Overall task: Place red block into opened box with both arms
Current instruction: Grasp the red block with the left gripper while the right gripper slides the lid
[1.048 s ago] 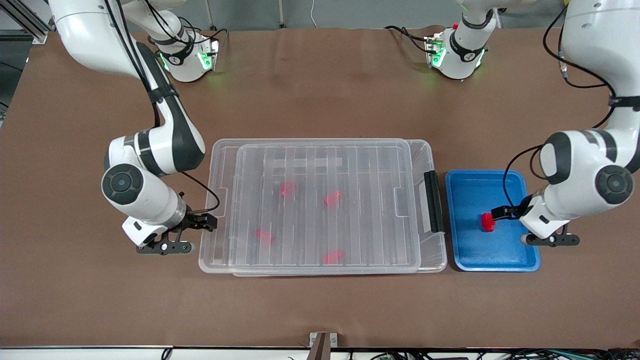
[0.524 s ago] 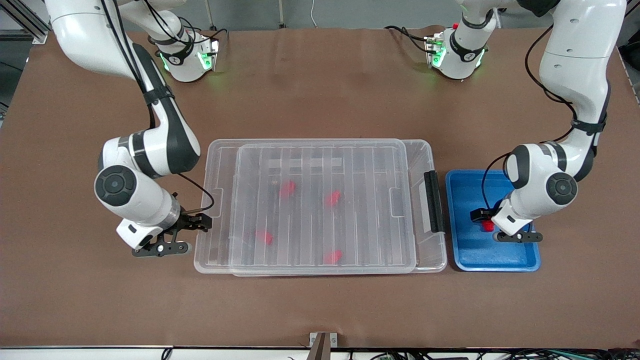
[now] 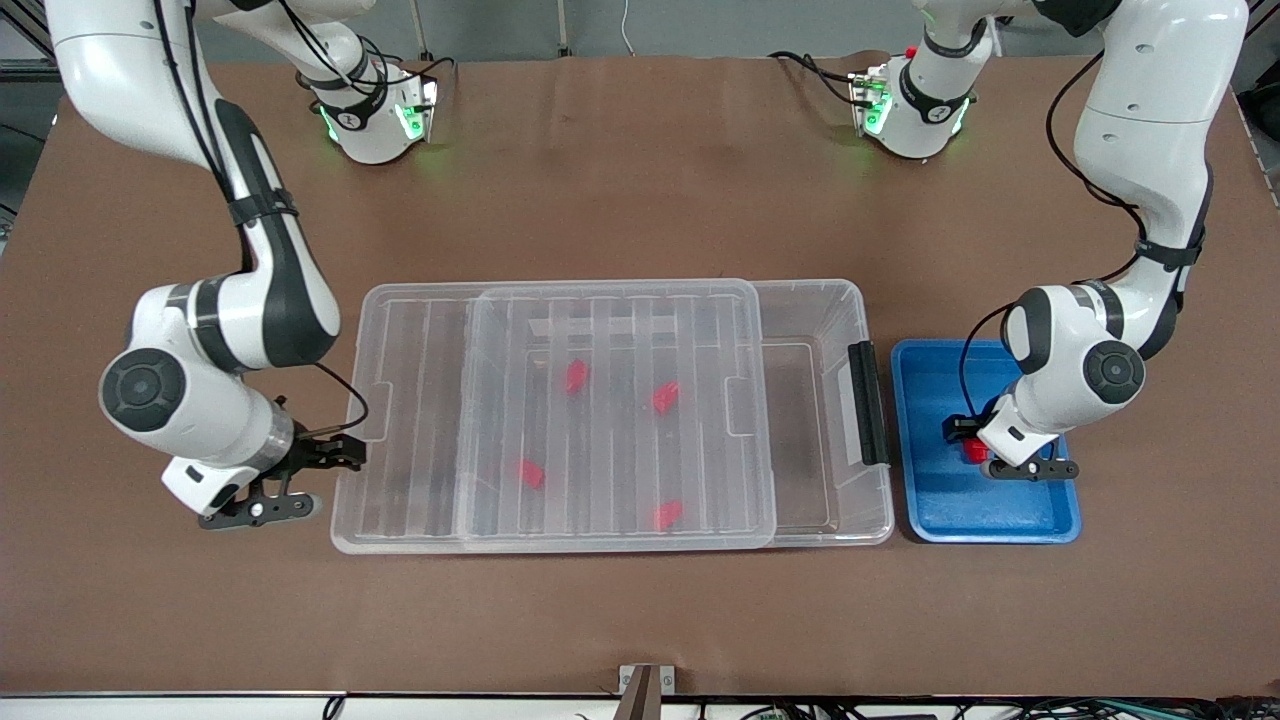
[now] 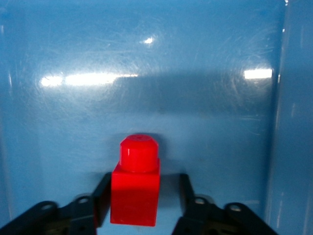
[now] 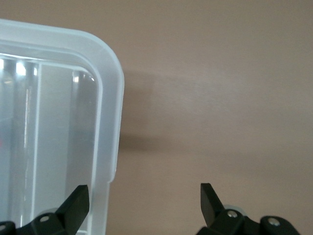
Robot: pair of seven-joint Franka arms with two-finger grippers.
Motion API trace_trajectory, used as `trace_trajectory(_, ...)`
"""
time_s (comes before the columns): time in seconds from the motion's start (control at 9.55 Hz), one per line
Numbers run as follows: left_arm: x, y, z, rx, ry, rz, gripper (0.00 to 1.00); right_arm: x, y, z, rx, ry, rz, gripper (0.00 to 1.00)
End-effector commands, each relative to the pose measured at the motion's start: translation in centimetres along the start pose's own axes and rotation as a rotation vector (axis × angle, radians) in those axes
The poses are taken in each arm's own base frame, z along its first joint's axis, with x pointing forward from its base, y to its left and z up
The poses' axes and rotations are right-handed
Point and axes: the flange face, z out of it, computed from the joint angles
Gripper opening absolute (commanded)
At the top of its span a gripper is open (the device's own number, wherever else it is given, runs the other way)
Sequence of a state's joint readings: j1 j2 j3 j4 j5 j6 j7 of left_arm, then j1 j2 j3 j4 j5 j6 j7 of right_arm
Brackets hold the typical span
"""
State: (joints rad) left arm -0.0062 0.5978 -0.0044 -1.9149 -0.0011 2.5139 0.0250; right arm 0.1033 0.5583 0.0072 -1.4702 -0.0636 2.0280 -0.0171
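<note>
At lid's (image 3: pixel 560 420) edge, right end effector (image 3: pixel 345 455) wide; left end effector (image 4: pixel 142 203) flanks red block (image 4: pixel 137 188), contact unclear.

Evenly and brightly lit from overhead, with soft, short shadows under both arms on the brown table (image 3: pixel 620 180). White glare streaks and a broad dark shadow band across the blue tray (image 4: pixel 146 58). Highlights along the clear lid (image 5: pixel 58 98), casting a faint shadow. Slightly soft in both wrist views, sharp in front.
</note>
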Motion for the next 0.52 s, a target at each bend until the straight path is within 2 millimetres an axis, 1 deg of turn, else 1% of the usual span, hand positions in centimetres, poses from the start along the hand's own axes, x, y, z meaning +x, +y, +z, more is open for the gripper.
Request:
trace_trajectory(0.0,-0.2,-0.2,0.6,0.001,-0.001,0.017,0.0,-0.5,3.4,-1.2,-0.017,-0.024,-0.019,1.0)
trace_trajectory(0.1,0.6,-0.3,-1.8,0.004,0.038,0.017,0.0,-0.7,4.5,-1.2,-0.02,-0.035,-0.031,1.0)
trace_trajectory(0.21,1.1,-0.2,-4.9,0.005,0.077,0.013,0.0,-0.8,5.8,-1.2,-0.04,-0.037,-0.049,1.0)
trace_trajectory(0.31,1.3,-0.1,-8.6,0.005,0.1,0.013,0.0,-0.9,6.7,-1.2,-0.049,-0.04,-0.063,1.0)
trace_trajectory(0.42,1.8,0.4,-12.0,0.004,0.138,0.02,0.0,-0.9,6.8,-1.2,-0.049,-0.04,-0.069,1.0)
